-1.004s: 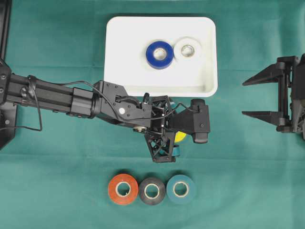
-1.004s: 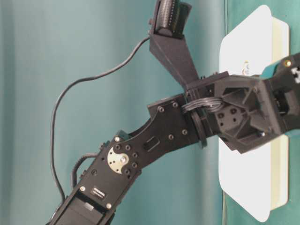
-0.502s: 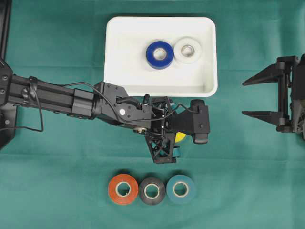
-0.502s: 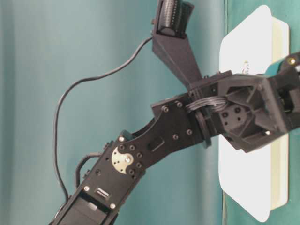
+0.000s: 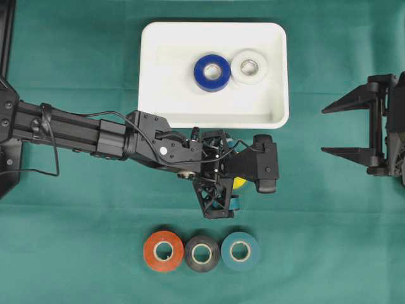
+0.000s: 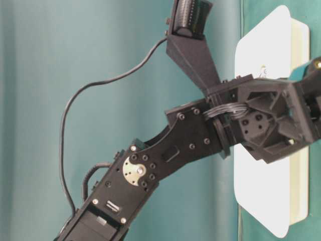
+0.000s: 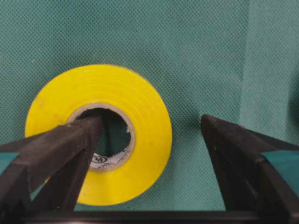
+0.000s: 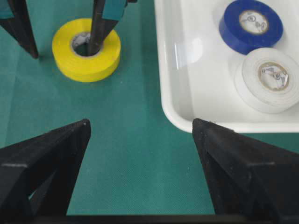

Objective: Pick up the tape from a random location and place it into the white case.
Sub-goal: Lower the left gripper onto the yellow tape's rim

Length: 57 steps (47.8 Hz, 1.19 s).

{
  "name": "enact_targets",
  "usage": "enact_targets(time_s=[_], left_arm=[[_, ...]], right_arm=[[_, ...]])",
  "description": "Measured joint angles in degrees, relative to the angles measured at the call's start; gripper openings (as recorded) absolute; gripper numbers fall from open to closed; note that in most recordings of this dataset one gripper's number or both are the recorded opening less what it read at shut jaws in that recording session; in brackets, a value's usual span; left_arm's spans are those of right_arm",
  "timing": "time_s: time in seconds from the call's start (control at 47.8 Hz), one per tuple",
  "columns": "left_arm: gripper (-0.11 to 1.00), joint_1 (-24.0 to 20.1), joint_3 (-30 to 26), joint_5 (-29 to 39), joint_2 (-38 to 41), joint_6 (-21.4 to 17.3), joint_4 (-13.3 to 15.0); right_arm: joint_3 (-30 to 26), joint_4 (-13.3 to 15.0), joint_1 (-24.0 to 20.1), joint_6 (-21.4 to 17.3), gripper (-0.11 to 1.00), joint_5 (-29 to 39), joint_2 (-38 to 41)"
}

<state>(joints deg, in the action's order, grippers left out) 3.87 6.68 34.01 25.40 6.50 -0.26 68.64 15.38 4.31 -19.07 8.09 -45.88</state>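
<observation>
A yellow tape [image 7: 140, 116] roll lies flat on the green cloth just in front of the white case [image 5: 158, 76]. My left gripper [image 7: 150, 120] hangs over it, open. One finger [image 7: 70, 140] reaches into the roll's core and the other stands outside the roll on the cloth. From overhead only a sliver of the yellow tape [image 5: 239, 183] shows under the wrist. The white case holds a blue tape [image 5: 212, 72] and a white tape [image 5: 249, 66]. My right gripper [image 5: 329, 131] is open at the right edge, away from everything, with nothing between its fingers.
Three rolls stand in a row near the front: red [image 5: 163, 251], black [image 5: 202, 254] and teal [image 5: 240, 251]. The left arm [image 5: 76, 130] stretches across from the left edge, its cable looping beside it. The case's near corner [image 8: 180, 122] is close to my right fingers.
The left arm has shifted very slightly over the yellow tape, with its jaws at the same width. The right arm has not moved.
</observation>
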Motion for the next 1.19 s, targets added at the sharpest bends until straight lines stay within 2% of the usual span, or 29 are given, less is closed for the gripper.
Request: enact_targets(time_s=[0.084,0.167,0.356,0.397,1.192], left_arm=[[0.91,0.0,0.0,0.0,0.0,0.0,0.0],[0.8,0.0,0.0,0.0,0.0,0.0,-0.1],[0.3,-0.4,0.2,0.4,0.1,0.2,0.0],[0.22,-0.3,0.2,0.4,0.1,0.0,0.0],[0.22,0.0,0.4,0.9,-0.5,0.0,0.0]], right_arm=[[0.0,0.0,0.0,0.0,0.87,0.0,0.1],[0.0,0.0,0.1,0.0,0.87,0.0,0.0],[0.0,0.0,0.1,0.0,0.87,0.0,0.1],[0.0,0.0,0.1,0.0,0.87,0.0,0.1],[0.0,0.1,0.1,0.0,0.87,0.0,0.1]])
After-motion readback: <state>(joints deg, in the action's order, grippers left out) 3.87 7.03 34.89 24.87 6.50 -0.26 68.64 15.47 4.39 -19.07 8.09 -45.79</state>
